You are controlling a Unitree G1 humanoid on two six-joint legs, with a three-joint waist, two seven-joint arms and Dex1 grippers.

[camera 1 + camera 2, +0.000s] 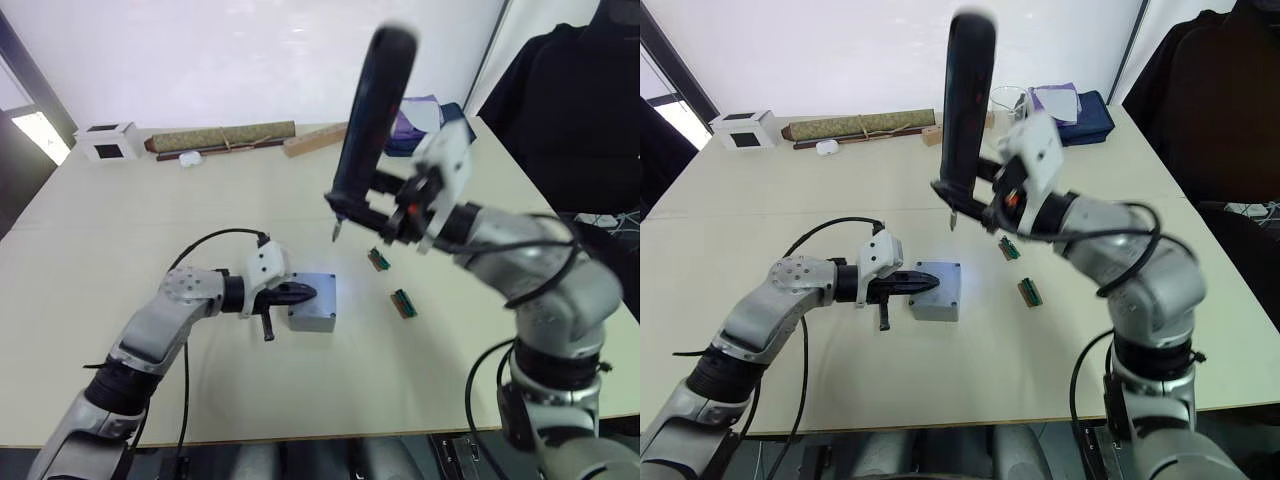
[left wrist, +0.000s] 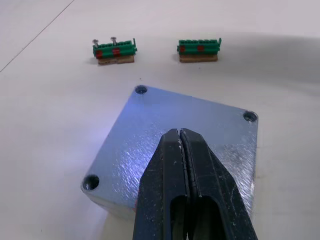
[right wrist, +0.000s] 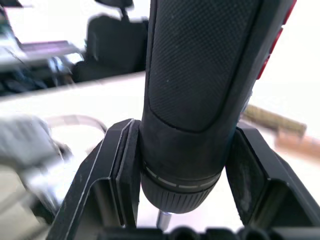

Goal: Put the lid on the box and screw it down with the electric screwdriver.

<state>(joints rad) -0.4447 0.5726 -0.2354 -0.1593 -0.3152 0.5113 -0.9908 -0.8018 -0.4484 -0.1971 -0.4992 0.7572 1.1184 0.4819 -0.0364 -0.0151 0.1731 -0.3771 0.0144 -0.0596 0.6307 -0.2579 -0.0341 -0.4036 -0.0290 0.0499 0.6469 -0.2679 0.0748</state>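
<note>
Pressing my left gripper (image 2: 180, 137), fingers closed together and empty, onto the lid (image 2: 150, 130), which sat on the box (image 1: 318, 318) at table centre. My right gripper (image 3: 180, 175) clamped the electric screwdriver (image 1: 368, 120) near-upright, bit down, raised at 1 o'clock from the box. Two green terminal blocks (image 1: 403, 302) lay at 3 o'clock.

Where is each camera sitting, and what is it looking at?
Left and right eye views: on the head, looking forward and down at the table; both arms show.
Left wrist view: on the left wrist, looking along the shut left claw pressing the lid on the box.
Right wrist view: on the right wrist, looking along the right claw gripping the electric screwdriver.
Shared: eye and left wrist views show two green connector blocks.
</note>
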